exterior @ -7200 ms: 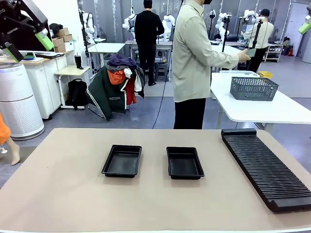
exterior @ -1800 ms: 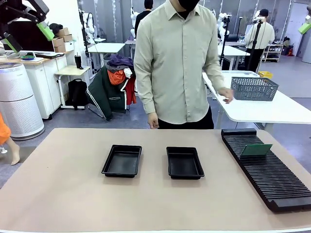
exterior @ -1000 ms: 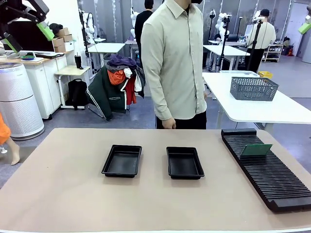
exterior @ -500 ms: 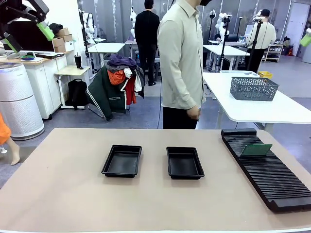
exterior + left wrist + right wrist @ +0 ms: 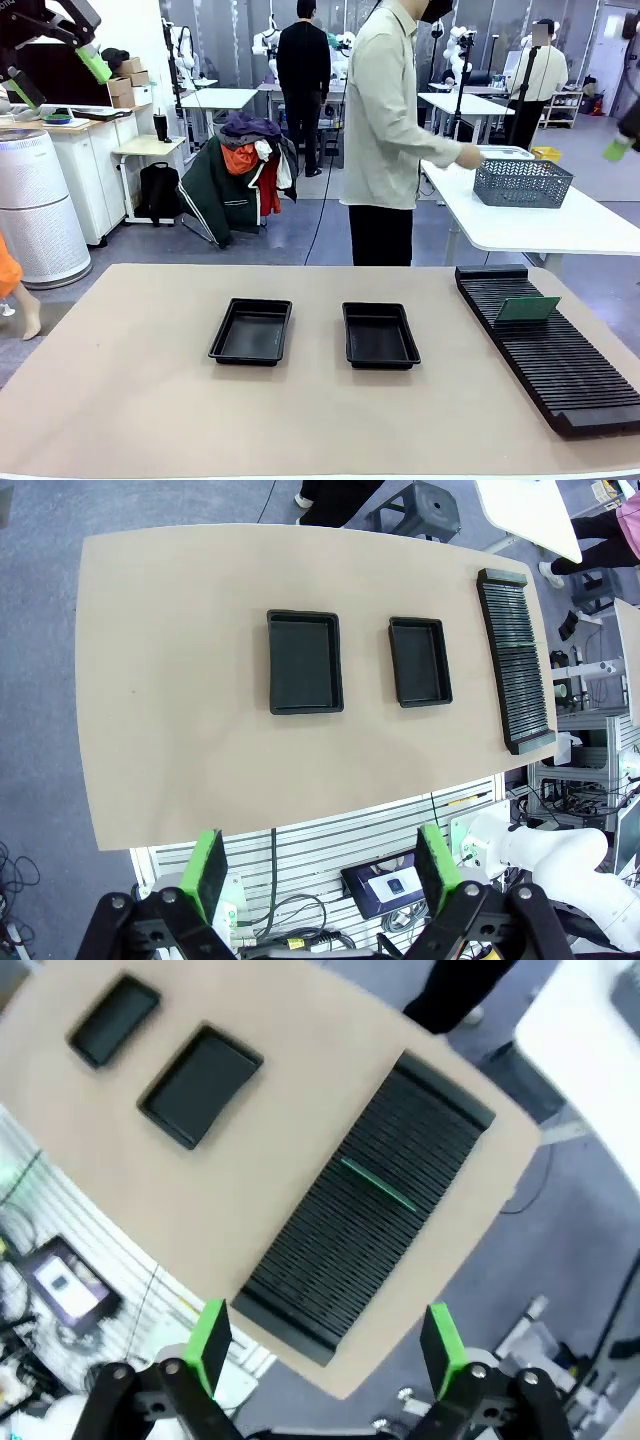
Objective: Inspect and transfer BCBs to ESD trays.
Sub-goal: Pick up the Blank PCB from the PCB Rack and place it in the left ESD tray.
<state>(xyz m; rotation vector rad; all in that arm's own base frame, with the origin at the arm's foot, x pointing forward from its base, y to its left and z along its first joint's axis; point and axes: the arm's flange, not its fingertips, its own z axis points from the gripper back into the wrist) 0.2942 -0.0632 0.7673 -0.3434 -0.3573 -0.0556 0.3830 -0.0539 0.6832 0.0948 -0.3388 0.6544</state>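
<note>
Two black ESD trays lie side by side mid-table, both with bare floors. One green BCB stands on edge in a slot of the ribbed rack. High at the far left, my left gripper hangs open and holds nothing. Seen from its wrist, the left gripper is far above the trays. My right gripper is up at the right edge. In the right wrist view it is open above the BCB and the trays.
A long black ribbed rack runs along the table's right side. Beyond the far edge a person reaches a hand towards a grey mesh basket on a white side table.
The person has turned from my table and stretched a hand to the mesh basket. My right gripper has dropped lower at the right edge. The left arm, trays and board are unmoved.
</note>
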